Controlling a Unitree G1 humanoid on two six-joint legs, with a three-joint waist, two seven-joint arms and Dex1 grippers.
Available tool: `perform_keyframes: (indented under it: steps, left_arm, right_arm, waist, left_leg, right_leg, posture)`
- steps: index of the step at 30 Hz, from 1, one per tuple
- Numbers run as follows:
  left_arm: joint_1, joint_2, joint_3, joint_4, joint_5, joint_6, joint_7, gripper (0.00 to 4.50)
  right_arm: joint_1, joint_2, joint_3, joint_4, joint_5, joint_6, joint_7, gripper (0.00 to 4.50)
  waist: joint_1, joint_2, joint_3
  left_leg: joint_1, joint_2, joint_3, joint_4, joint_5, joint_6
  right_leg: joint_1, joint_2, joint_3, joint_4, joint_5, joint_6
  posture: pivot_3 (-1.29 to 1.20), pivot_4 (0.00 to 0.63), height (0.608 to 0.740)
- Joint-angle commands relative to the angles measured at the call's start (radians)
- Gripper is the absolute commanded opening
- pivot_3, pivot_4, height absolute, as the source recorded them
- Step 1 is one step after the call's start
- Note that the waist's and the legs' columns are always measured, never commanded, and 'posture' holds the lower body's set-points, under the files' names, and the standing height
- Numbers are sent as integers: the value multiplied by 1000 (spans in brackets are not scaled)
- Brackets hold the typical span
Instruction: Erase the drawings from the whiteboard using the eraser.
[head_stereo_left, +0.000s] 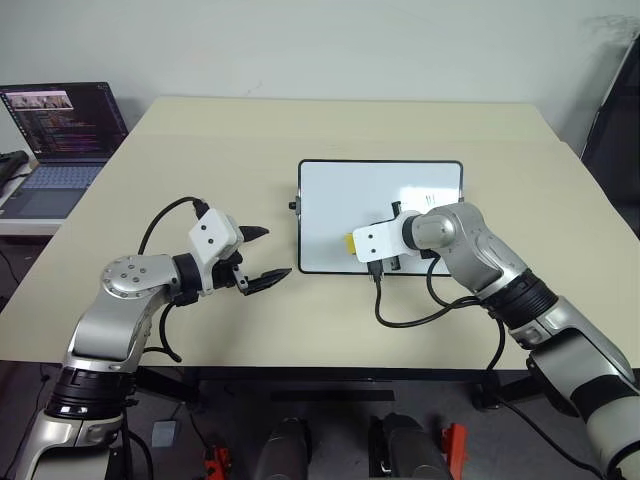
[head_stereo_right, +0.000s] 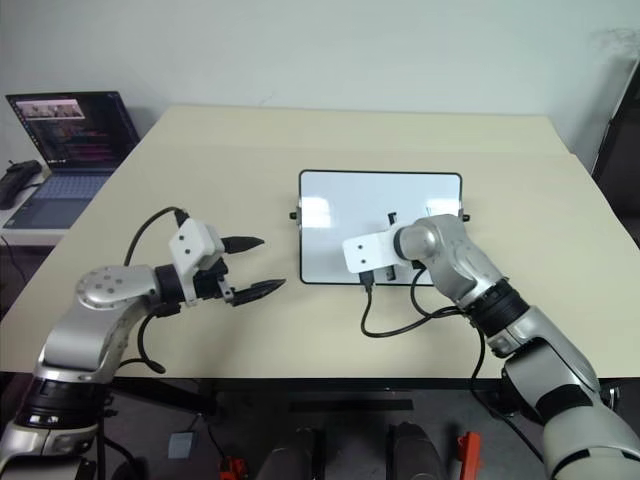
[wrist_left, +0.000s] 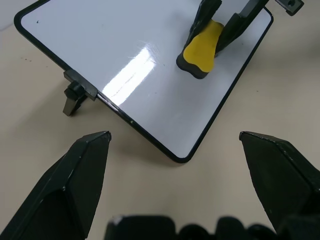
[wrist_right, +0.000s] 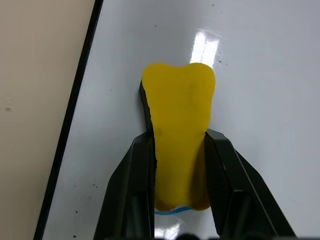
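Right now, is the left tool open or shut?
Open: the left tool has both fingers spread wide, nothing between them, beside the whiteboard.

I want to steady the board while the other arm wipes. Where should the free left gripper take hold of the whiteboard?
Probably the whiteboard's near-left corner, approached from the open left gripper's side: the thin frame lies flat and bare there, away from the eraser in the right gripper.

Head stereo pair: high vantage, looking forward and down over table (head_stereo_left: 300, 330), both arms and whiteboard (head_stereo_left: 340, 200) shared. Left wrist camera: low, near table, faces whiteboard corner and eraser (wrist_left: 202, 49). Right wrist camera: very close, looks along fingers onto eraser and whiteboard; overlaps left wrist view.
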Motion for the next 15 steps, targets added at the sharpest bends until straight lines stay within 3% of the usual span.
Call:
perform_keyframes:
  steps: [1, 15]
  left_arm:
    - [-6, -1, 14, -26, -3, -17, 8, 4500]
    - [-27, -7, 8, -11, 3, -20, 1, 4500]
  right_arm:
    - [-30, -40, -19, 73, -66, 19, -36, 994]
    - [-25, -205, -63, 269, -64, -115, -92, 983]
  waist:
    - [2, 0, 0]
    - [6, -7, -4]
  left_leg:
    - [1, 0, 0, 0, 0, 0]
    - [12, -1, -1, 4, 2, 0]
  right_leg:
    - [1, 0, 0, 0, 0, 1]
    - [17, -1, 0, -3, -1, -2]
  posture:
    - [0, 150, 740]
    - [0, 150, 740]
